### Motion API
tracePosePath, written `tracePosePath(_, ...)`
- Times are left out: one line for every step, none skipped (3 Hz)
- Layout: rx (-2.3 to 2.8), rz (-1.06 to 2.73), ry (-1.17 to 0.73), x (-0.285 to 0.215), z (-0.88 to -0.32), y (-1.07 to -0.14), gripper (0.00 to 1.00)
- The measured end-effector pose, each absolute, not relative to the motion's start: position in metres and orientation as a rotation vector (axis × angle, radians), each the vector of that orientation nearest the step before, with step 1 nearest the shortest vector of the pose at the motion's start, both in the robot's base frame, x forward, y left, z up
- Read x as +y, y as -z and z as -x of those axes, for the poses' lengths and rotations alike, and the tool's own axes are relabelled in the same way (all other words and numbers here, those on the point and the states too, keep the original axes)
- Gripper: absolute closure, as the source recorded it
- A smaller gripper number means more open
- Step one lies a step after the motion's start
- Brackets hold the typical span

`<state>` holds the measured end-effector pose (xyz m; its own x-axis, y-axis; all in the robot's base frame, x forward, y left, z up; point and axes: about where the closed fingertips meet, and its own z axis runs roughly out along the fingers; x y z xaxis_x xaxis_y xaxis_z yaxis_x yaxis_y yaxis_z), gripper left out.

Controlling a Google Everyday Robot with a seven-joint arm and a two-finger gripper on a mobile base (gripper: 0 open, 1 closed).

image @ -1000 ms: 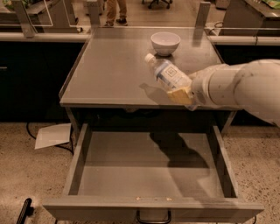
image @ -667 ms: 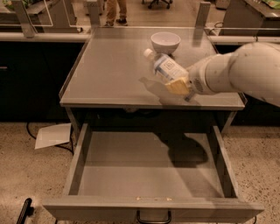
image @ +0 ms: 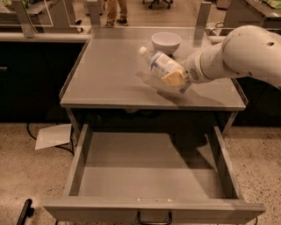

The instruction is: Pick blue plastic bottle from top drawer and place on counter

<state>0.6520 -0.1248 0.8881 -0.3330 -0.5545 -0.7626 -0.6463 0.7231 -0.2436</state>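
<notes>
The blue plastic bottle (image: pixel 159 62) is clear bluish with a white cap and pale label. It lies tilted in my gripper (image: pixel 174 79), cap pointing up-left, just above the middle-right of the grey counter (image: pixel 109 74). My gripper is shut on the bottle's lower end, with a yellowish finger pad (image: pixel 174 78) pressed on it. My white arm reaches in from the right. The top drawer (image: pixel 149 173) is pulled open below the counter and its flat bottom is bare. Its dark loop handle (image: pixel 154 218) shows at the front.
A white bowl (image: pixel 166 42) stands on the counter's far side, close behind the bottle. Dark side counters flank the table left and right. A sheet of paper (image: pixel 53 135) lies on the floor at left. A person's legs (image: pixel 116 9) stand behind.
My arm and the bottle have moved a little left and farther over the counter, toward the bowl. The bottle stays in my grip.
</notes>
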Motion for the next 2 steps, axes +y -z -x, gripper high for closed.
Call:
tracePosePath(2.002,0.945,-0.186,-0.119,-0.663,-0.877,1.0)
tracePosePath(1.989,0.959,-0.227,-0.112,-0.669,-0.865,1.0)
